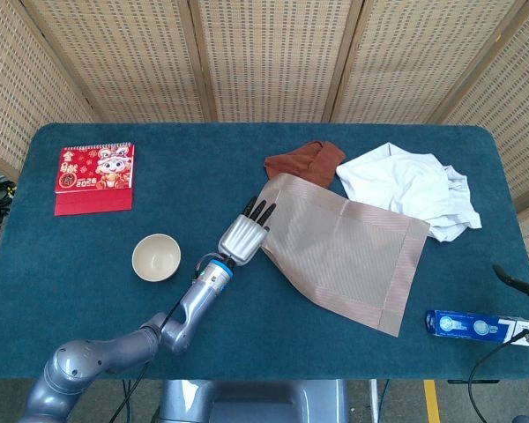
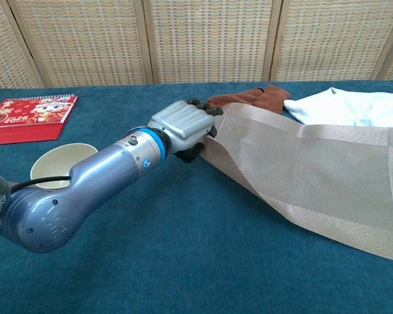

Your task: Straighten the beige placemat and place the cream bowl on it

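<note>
red calendar (image 1: 94,178) far-left | rust cloth (image 1: 301,161) | white cloth (image 1: 410,189) | blue box (image 1: 473,325) near-right

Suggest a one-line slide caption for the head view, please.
Left hand grips the skewed beige placemat's left edge; cream bowl waits beside it.

open blue table (image 1: 88,256) left of the placemat (image 1: 344,251); rust cloth (image 1: 301,161) and white cloth (image 1: 406,185) crowd its far edge.

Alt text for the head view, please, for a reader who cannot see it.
The left hand grips the left edge of the beige placemat, which lies askew on the blue table. The cream bowl sits to its left; a white cloth lies behind the placemat.
</note>
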Motion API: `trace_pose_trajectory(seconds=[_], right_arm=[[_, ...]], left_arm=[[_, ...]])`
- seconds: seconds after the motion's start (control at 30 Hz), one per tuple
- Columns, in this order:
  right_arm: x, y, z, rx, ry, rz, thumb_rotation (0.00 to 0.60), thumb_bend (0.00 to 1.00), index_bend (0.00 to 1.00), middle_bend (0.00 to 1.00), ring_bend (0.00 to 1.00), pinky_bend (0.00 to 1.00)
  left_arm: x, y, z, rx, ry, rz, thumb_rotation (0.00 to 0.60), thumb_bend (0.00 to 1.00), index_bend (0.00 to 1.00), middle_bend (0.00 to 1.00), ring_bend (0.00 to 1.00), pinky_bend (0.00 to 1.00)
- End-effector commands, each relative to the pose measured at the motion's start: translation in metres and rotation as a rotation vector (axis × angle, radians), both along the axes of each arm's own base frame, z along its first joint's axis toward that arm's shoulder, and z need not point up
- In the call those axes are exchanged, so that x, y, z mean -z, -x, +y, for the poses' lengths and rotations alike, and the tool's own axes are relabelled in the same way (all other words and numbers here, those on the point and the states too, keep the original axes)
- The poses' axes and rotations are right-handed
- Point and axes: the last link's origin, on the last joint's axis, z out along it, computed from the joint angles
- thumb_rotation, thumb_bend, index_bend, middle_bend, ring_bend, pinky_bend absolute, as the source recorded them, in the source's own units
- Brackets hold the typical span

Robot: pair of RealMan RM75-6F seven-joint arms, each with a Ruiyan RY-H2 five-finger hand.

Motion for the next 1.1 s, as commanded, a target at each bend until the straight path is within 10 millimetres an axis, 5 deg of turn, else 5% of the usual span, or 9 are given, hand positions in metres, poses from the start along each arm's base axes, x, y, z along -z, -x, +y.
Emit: trace_pose_trajectory(seconds=[0.03, 0.57, 1.1], right_arm=[[0.000, -0.001, 0.000, -0.002, -0.002, 0.002, 0.600, 0.29, 0.15, 0.00, 0.00, 0.00], [0.007, -0.009, 0.002, -0.026, -0.024, 0.022, 0.600, 0.29, 0.15, 0.00, 0.00, 0.00], [0.015, -0.021, 0.007, -0.069, -0.042, 0.050, 0.600, 0.29, 0.15, 0.00, 0.00, 0.00]], left_arm=[[-0.008, 0.006, -0.002, 0.011, -0.009, 0.000, 0.600, 0.58, 0.69, 0.00, 0.00, 0.00], [-0.066, 0.038, -0.038, -0.108, 0.004, 0.080, 0.600, 0.60, 0.72, 0.00, 0.00, 0.00], [-0.098, 0.037, -0.089, -0.236, 0.079, 0.084, 0.600, 0.61, 0.73, 0.00, 0.00, 0.00]])
